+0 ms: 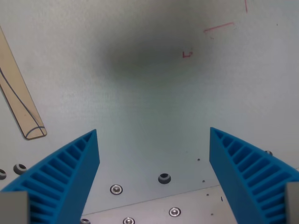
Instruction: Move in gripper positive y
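My gripper [154, 133] hangs above a pale grey table top [149, 93], looking straight down. Its two blue ribbed fingers [70, 172] rise from the bottom corners of the wrist view, wide apart, with nothing between them. The gripper is open. Its dark soft shadow lies on the table near the top middle.
A thin tan wooden strip [16, 91] lies at the wrist view's left. Faint red pen marks [218, 29] sit at the top right. Several screws and a dark hole [164, 178] line a metal plate edge [154, 205] along the bottom.
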Tool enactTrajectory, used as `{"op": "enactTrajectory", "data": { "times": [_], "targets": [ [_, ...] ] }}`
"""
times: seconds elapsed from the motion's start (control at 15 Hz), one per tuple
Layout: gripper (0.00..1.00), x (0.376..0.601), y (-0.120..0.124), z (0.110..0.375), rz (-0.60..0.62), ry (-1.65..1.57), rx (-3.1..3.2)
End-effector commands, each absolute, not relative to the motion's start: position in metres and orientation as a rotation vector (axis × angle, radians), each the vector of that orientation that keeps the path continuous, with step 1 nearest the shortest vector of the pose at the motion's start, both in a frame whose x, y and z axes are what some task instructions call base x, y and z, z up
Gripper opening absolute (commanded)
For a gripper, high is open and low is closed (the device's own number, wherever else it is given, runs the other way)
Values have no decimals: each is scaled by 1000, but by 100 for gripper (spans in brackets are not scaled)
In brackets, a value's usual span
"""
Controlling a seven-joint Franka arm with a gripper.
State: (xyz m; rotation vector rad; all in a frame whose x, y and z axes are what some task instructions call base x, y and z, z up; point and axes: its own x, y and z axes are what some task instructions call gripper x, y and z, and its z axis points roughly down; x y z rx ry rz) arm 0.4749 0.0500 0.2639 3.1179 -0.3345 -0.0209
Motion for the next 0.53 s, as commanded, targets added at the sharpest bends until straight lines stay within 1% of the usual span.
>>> {"op": "enactTrajectory", "data": {
  "times": [0.07,0.53],
  "targets": [
    [100,474,45,266,-14,-335,3118],
    [100,467,11,266,-14,-335,3118]
  ]
}}
